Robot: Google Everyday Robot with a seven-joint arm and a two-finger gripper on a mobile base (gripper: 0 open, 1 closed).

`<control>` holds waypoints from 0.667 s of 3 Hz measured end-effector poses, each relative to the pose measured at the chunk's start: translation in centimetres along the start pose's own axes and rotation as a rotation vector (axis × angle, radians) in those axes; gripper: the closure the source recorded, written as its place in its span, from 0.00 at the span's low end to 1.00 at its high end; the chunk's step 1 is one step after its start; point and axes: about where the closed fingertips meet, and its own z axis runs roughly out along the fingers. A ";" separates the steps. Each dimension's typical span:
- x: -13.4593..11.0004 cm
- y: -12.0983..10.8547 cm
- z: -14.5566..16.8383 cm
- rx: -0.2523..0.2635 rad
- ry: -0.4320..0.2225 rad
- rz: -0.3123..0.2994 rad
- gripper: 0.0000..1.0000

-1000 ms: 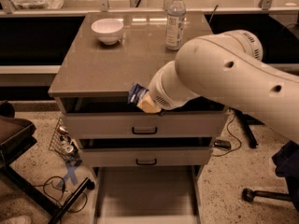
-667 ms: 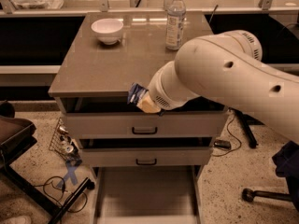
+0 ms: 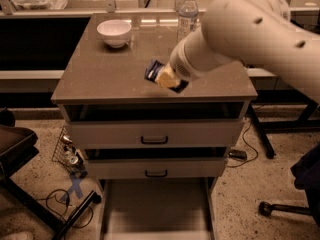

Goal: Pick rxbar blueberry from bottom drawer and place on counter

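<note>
The rxbar blueberry (image 3: 153, 69), a dark blue packet, is in my gripper (image 3: 161, 76) over the front part of the counter (image 3: 95, 76), a little right of centre. The gripper sits at the end of my big pale arm (image 3: 235, 31), which reaches in from the upper right and hides most of it. The gripper is shut on the packet; I cannot tell whether the packet touches the counter. The bottom drawer (image 3: 155, 209) is pulled out at the foot of the cabinet, and its pale floor shows nothing on it.
A white bowl (image 3: 114, 32) stands at the counter's back left and a clear water bottle (image 3: 187, 13) at the back middle. The two upper drawers (image 3: 155, 134) are slightly open. A dark stool (image 3: 15, 149) and cables lie left, a chair base (image 3: 285, 209) right.
My arm has lifted and moved back, carrying the blue packet from in front of the cabinet's top edge to above the counter.
</note>
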 end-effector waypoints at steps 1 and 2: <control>-2.0 -5.5 1.1 0.020 -0.010 0.040 1.00; -1.3 -9.7 2.9 0.027 -0.013 0.095 1.00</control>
